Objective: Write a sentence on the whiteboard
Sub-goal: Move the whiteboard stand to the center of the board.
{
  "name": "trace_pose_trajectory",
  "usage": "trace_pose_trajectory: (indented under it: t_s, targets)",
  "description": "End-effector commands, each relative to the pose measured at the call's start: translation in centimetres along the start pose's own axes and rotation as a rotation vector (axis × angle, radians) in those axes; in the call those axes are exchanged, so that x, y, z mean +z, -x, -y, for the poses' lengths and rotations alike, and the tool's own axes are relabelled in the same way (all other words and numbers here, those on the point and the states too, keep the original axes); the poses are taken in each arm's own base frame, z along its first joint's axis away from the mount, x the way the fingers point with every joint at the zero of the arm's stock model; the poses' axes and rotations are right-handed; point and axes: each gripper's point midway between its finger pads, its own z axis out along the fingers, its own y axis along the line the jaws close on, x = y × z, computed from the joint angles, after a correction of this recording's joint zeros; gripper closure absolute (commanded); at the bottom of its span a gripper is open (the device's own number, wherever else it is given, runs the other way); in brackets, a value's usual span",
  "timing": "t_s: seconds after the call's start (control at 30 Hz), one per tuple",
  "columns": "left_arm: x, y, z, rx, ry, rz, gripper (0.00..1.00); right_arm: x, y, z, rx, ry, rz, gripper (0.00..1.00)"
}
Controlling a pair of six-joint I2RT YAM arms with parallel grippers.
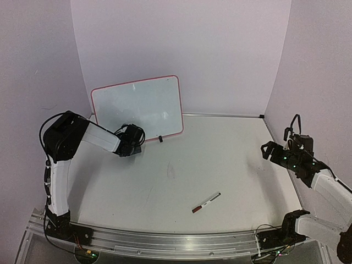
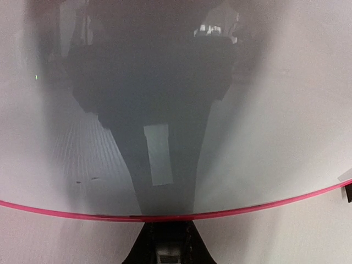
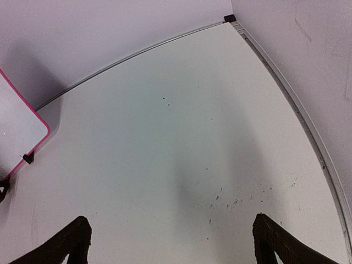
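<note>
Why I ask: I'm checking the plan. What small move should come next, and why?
Probably move the board right and toward the front with the left gripper. The whiteboard looks blank, the marker lies loose on the table, and the right jaws stand wide open over bare table, while the left gripper sits at the board's bottom rim.

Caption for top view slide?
Red-rimmed glossy whiteboard against back wall, left gripper at its lower edge, red-capped white marker on table.
</note>
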Motion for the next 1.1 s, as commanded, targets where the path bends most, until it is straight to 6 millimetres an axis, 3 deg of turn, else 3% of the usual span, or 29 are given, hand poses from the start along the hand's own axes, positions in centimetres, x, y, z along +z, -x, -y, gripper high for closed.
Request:
trace_pose_trajectory:
  t_s: [0.0,0.3,0.57,0.8,1.0,1.07]
  targets:
    - [-3.9,-1.8,2.3,0.029,-0.100,-0.035,1.00,-0.2,0.9,-1.0,0.000,0.045,0.013,0.02]
    - [-8.3,-6.7,5.1,0.007,-0.175,-0.106,1.00,0.1,0.3,-1.5,0.012,0.073,-0.015,0.04]
    - [-12.0,-11.7,8.8,0.024,-0.202,-0.190,1.00,0.2,-0.5,-2.7,0.002,0.096,-0.034,0.06]
    - [-15.4,-14.6,10.5,0.020,-0.220,-0.212,1.00,0.6,-1.2,-3.3,-0.017,0.090,-0.051,0.07]
    - [-16.2,-15.7,10.9,0.040,-0.230,-0.224,0.99,0.9,-1.9,-4.1,-0.030,0.095,-0.065,0.07]
    - [-16.5,-15.7,11.1,0.050,-0.240,-0.225,0.93,0.9,-1.9,-4.4,-0.032,0.098,-0.066,0.07]
